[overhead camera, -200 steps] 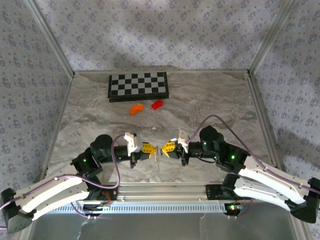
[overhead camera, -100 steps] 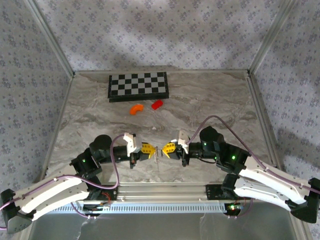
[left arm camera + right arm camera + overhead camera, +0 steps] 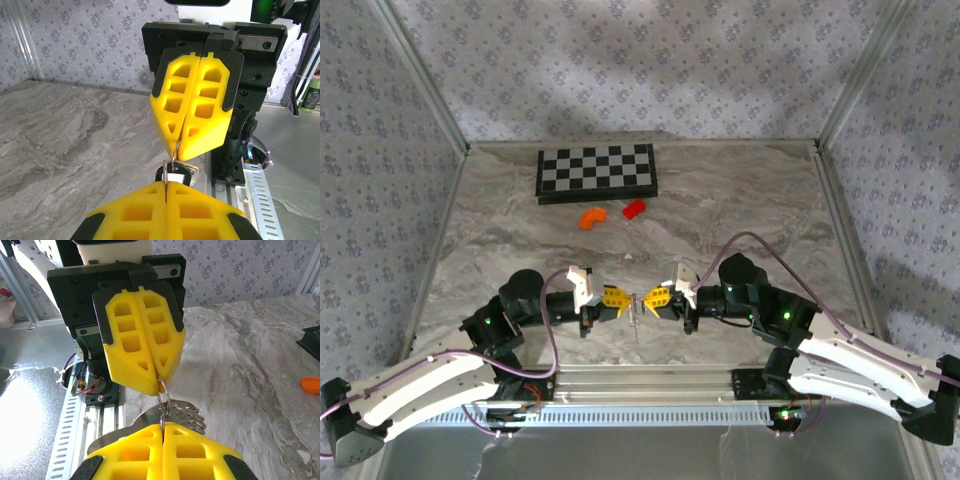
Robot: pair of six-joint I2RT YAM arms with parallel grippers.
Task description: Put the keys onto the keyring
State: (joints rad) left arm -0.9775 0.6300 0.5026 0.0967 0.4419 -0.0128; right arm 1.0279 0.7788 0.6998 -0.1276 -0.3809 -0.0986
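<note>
My left gripper [image 3: 627, 302] and right gripper [image 3: 646, 300] meet tip to tip well above the table's near middle, both shut. The keyring [image 3: 176, 151] is thin silvery wire stretched between them. In the right wrist view its round loop [image 3: 163, 386] is pinched in the left gripper [image 3: 159, 382], and a thin edge runs into my right gripper [image 3: 162, 425]. In the left wrist view the wire enters the right gripper [image 3: 179, 145] and my left gripper [image 3: 166, 184]. The keys [image 3: 176, 176], a dark head with a silvery centre, hang just under the ring. From the right wrist they are flat silver pieces [image 3: 192, 414].
A checkerboard [image 3: 597, 172] lies at the back left, with a curved orange piece [image 3: 592, 217] and a red block [image 3: 634, 208] in front of it. The metal mounting rail [image 3: 640, 385] runs along the near edge, right below the grippers. Patterned walls enclose three sides.
The right wrist has not moved. Both grippers stay shut, tip to tip, at the same spot.
</note>
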